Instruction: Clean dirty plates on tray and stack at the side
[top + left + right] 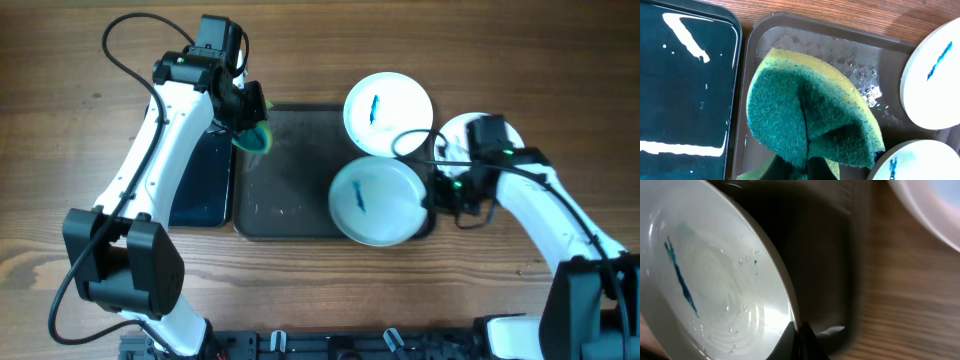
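Now the left end effector (pixel 247 112), clenched on a sponge (pixel 254 138), hangs left of the near streaked plate (pixel 372 200). The right end effector (pixel 445 192) pinches that plate's right rim.

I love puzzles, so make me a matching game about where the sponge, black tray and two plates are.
Things: A sponge; B black tray; C streaked front plate; D half-hidden plate.
Places: 1 on the wooden table, right of the grey tray; 2 held above the grey tray's far left corner; 3 left of the grey tray; 4 held above the grey tray's near right corner.
Pairs: A-2, B-3, C-4, D-1.
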`<state>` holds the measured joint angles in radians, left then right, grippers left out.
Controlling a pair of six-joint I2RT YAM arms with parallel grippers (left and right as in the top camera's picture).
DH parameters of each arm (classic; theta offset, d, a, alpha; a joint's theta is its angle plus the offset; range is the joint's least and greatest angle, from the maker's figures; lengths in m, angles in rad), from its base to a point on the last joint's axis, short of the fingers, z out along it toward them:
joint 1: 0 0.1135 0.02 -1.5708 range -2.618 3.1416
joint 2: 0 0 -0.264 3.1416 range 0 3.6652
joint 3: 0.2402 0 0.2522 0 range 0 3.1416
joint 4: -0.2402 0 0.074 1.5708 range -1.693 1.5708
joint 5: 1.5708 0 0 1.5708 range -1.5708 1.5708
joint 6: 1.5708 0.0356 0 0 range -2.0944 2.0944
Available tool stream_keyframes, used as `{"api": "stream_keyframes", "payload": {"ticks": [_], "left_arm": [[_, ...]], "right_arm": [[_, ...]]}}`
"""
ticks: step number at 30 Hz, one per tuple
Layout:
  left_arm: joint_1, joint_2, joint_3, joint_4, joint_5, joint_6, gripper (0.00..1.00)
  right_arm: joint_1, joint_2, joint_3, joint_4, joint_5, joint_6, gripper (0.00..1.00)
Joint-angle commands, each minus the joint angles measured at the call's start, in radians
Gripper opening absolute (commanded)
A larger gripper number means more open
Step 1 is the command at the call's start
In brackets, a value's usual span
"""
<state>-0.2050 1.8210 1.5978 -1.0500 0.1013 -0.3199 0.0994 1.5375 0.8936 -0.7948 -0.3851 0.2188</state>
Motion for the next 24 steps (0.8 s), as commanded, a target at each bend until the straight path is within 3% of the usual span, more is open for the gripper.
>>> {"api": "stream_keyframes", "payload": {"ticks": [1, 6, 9, 17, 18, 21, 24], "left_arm": [[-0.003, 0.005, 0.003, 0.01, -0.006, -0.009, 0.04], [-0.003, 0.006, 0.003, 0.026, -0.006, -0.009, 0.04], [-0.003, 0.006, 0.003, 0.03, -0.006, -0.01, 0.04], [-0.003, 0.006, 0.003, 0.026, -0.005, -0.036, 0.04], [-0.004, 0.006, 0.003, 0.024, -0.005, -0.036, 0.04], [-0.016, 0.006, 0.003, 0.014, -0.006, -0.036, 0.04], [-0.029, 0.008, 0.003, 0.014, -0.006, -0.036, 0.04]], "right_arm": [[0.166, -0.036, 0.071, 0.077, 0.013, 0.224, 0.04], [0.393, 0.019, 0.071, 0.267, 0.286, 0.588, 0.04], [0.445, 0.125, 0.087, 0.347, 0.263, 0.665, 0.04], [0.447, 0.362, 0.24, 0.331, 0.173, 0.627, 0.04], [0.447, 0.377, 0.258, 0.323, 0.155, 0.607, 0.06], [0.447, 0.38, 0.299, 0.3, 0.145, 0.512, 0.27], [0.426, 0.38, 0.346, 0.249, 0.145, 0.401, 0.33]]}}
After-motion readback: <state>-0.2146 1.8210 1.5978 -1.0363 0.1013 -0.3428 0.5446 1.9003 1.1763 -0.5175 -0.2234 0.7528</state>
